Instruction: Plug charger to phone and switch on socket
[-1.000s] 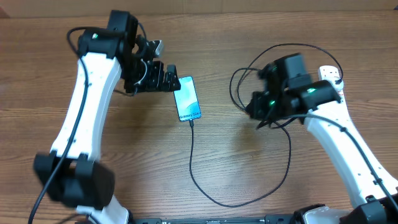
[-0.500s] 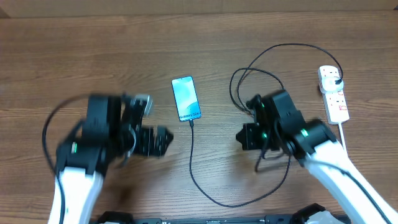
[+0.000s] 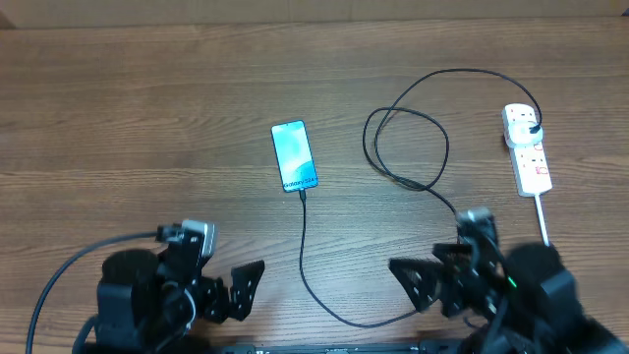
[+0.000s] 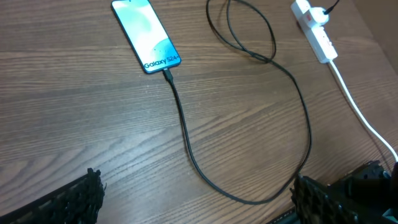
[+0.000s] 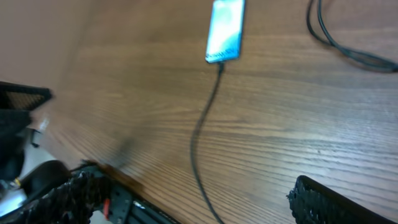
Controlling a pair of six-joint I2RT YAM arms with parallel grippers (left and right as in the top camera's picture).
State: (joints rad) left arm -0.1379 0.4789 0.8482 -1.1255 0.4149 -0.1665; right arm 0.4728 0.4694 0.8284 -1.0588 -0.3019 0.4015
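The phone lies flat mid-table with its blue screen lit; it also shows in the left wrist view and the right wrist view. The charger cable runs from the phone's near end, curves along the front, loops and reaches its white plug in the white socket strip. My left gripper is open and empty at the front left. My right gripper is open and empty at the front right. Both are far from the phone.
The strip's thick white lead runs toward the front right edge; it also shows in the left wrist view. The cable's front curve lies between the two grippers near the table's front edge.
Both arms have pulled back from the phone and cable loop to the table's front edge. The phone, cable and strip have stayed put.
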